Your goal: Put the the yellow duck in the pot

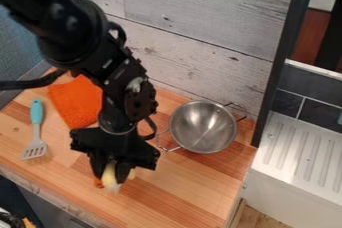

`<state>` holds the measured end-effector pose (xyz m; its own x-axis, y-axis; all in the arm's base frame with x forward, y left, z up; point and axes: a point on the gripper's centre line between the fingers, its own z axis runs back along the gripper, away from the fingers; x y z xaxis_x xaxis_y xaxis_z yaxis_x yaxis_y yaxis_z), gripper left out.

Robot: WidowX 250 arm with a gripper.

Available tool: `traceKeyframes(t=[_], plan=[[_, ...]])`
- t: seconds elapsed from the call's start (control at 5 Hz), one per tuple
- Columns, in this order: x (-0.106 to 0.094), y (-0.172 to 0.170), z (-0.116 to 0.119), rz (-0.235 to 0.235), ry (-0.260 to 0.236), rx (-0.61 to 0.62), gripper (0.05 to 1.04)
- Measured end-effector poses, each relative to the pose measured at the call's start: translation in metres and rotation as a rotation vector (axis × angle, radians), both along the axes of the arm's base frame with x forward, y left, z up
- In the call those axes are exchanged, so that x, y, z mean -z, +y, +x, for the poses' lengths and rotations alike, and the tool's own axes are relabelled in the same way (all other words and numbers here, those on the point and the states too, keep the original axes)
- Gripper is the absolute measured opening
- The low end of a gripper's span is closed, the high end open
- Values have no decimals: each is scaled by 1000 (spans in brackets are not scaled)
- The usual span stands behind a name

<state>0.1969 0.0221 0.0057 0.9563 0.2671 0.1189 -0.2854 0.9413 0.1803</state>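
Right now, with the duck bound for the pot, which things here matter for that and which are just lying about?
Part of the job:
- yellow duck, down at the gripper
- metal pot, near the wooden wall

Just lying about:
- orange cloth, partly behind the arm
- blue-handled spatula, on the counter

- A black robot arm (73, 32) and matching black gripper (111, 180) above a pale yellow duck (109, 173) with a touch of orange.
- A bright, solid orange cloth (72, 103) on a counter (190, 187) striped in honey, tan and reddish brown.
- A spatula (37, 113) with a turquoise handle and a pale grey, slotted head.
- A silver pot (200, 134) with lighter glints inside.
- A whitewashed grey plank wall (194, 17), streaked and dotted with dark knots, beside a near-black post (286, 47).
- Charcoal tiles (317, 92) crossed by pale lines, above a white, ridged drainboard (284, 169).
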Motion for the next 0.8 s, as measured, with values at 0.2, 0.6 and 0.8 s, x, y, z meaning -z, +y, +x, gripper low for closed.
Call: traceKeyframes(t=[0.2, 0.6, 0.8], plan=[[-19, -5, 0, -26, -27, 10, 326], [-34, -30, 47, -70, -103, 69, 326], [-29, -37, 75, -82, -103, 64, 326]])
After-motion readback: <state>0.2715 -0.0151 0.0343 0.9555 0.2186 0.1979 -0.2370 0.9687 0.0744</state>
